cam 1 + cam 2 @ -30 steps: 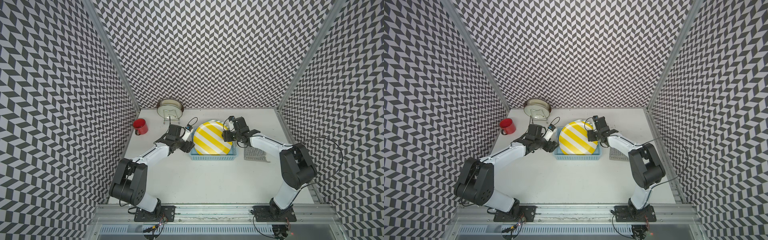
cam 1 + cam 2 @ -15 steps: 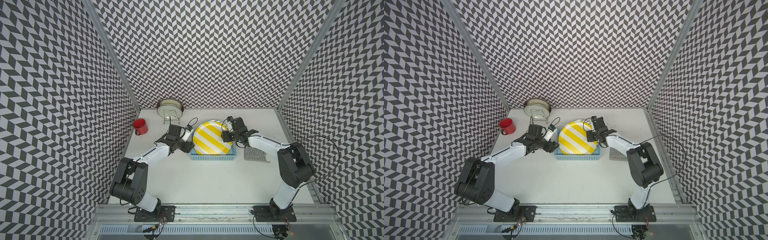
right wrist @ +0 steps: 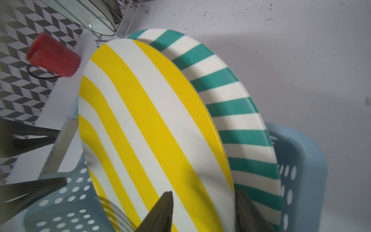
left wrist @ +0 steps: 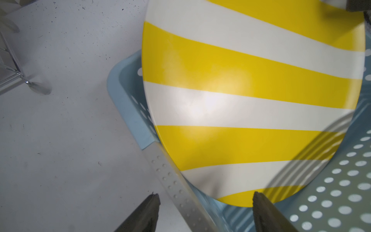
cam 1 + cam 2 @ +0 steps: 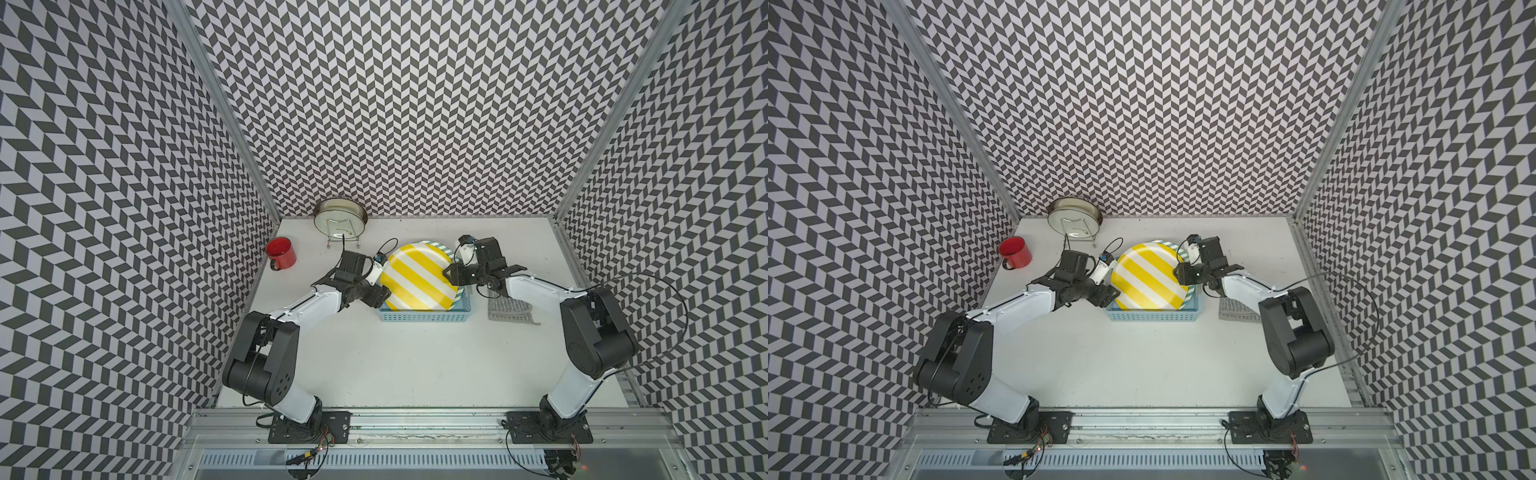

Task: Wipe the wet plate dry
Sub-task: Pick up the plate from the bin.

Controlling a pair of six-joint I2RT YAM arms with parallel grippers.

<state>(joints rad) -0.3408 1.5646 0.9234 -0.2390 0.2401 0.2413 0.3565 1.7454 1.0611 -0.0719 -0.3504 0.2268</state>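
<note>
- Across the white tabletop [image 5: 415,365], dark specks showed in the wrist views. Black-and-white chevron walls [image 5: 415,104] closed it on 3 sides, and an aluminium rail [image 5: 415,419] carrying both arm bases ran along the front edge.
- Toward the back edge, about midway across, stood a light-blue perforated basket [image 5: 424,316]. 2 plates leaned on edge in it: the yellow-striped plate [image 5: 415,278] in front and a teal-striped plate [image 3: 241,124] right behind it.
- The left gripper [image 4: 204,197] sat at the basket's left end with its fingers apart. The basket rim and the plate's lower edge lay between them, and it gripped nothing.
- The right gripper [image 3: 203,191] had its fingers apart at the yellow-striped plate's right rim, 1 in front and 1 behind, not yet clamped.
- A grey cloth [image 5: 513,311] lay flat just right of the basket, partly under the right arm.
- Near the back-left corner stood a red mug [image 5: 281,252]. Beside it, a metal dish on a wire stand [image 5: 340,212] stood against the back edge.
</note>
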